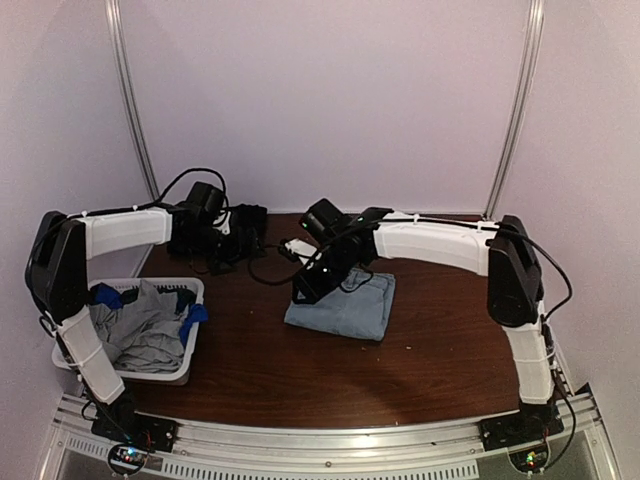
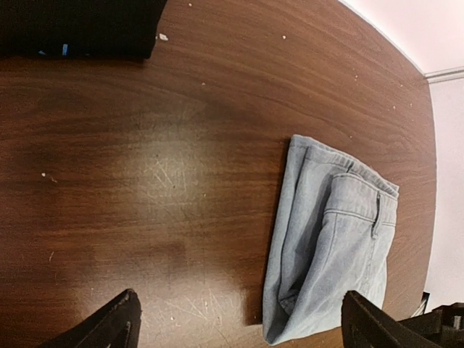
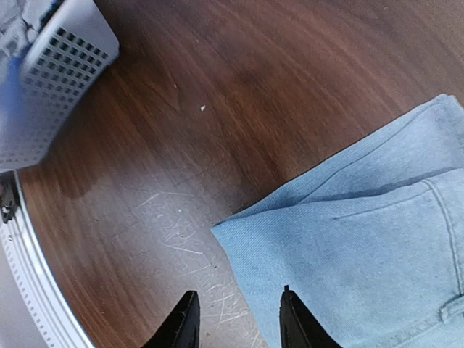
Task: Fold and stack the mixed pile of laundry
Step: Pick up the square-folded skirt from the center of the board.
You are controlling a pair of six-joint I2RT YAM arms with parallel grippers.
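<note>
A folded light-blue denim piece (image 1: 345, 305) lies flat on the middle of the brown table (image 1: 300, 370). It also shows in the left wrist view (image 2: 333, 239) and the right wrist view (image 3: 355, 239). My right gripper (image 1: 303, 290) (image 3: 235, 328) is open and empty, hovering over the denim's left corner. A black shirt (image 1: 252, 215) (image 2: 72, 25) lies at the table's back. My left gripper (image 1: 235, 245) (image 2: 239, 330) is wide open and empty, raised above bare table beside the black shirt. Grey (image 1: 140, 325) and bright-blue (image 1: 193, 313) garments lie in the basket.
The white slatted basket (image 1: 185, 362) (image 3: 51, 65) stands at the table's left front, beside the left arm. A metal rail (image 1: 320, 445) runs along the near edge. Pale walls close in the back and sides.
</note>
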